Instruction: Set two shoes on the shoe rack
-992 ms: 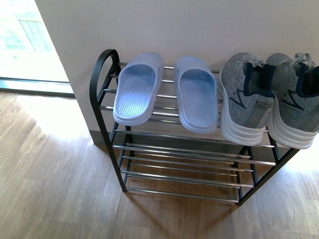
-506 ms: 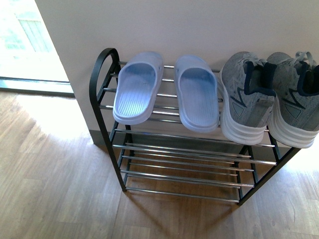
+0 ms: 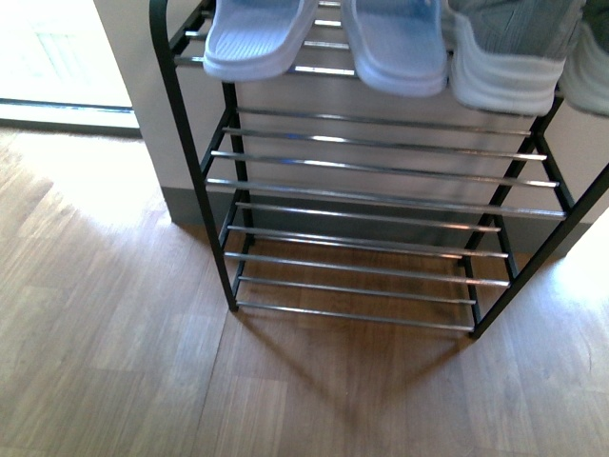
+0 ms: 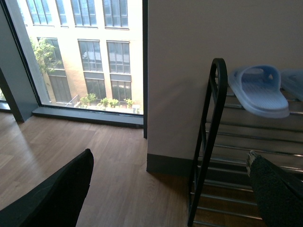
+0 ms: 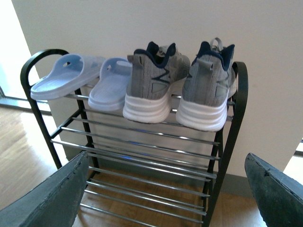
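Tilted down since half a second ago: front view now cuts the shoes to their near ends on the shoe rack [image 3: 381,200] top tier. Left wrist: left gripper [image 4: 168,189] fingers apart, empty, beside one slide [image 4: 258,90]. Right wrist: right gripper [image 5: 165,189] spread, empty, facing both sneakers [image 5: 177,87]. Placement looks finished.

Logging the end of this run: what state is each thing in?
Two pale blue rubber slides: resting side by side on the top shelf.
Two grey knit sneakers: upright on the top shelf, heels outward.
Black-framed chrome-rod shoe rack: standing, lower shelves bare.
Left pincer: open, empty.
Right pincer: open, empty.
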{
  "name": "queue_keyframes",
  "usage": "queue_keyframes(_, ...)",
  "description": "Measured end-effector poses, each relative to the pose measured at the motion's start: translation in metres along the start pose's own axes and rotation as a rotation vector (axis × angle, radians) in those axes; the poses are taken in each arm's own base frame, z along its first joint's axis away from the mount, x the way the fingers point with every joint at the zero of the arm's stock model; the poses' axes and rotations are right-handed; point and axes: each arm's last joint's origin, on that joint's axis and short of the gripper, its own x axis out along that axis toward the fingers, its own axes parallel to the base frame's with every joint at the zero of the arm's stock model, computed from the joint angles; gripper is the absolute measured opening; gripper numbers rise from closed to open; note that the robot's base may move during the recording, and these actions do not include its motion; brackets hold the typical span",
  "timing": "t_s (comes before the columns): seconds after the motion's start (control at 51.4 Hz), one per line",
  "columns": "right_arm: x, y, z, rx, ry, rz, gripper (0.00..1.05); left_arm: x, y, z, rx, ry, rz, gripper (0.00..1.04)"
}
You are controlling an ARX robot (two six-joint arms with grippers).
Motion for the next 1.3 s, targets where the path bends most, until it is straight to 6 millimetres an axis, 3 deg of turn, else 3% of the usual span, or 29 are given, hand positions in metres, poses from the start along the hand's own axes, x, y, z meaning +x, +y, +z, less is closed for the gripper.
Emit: queue_keyframes(1.304, 0.0, -0.0001, 0.0, 0.0, 0.0, -0.001, 0.95, 0.0, 0.0, 0.0, 0.0, 0.0, 0.0, 0.95)
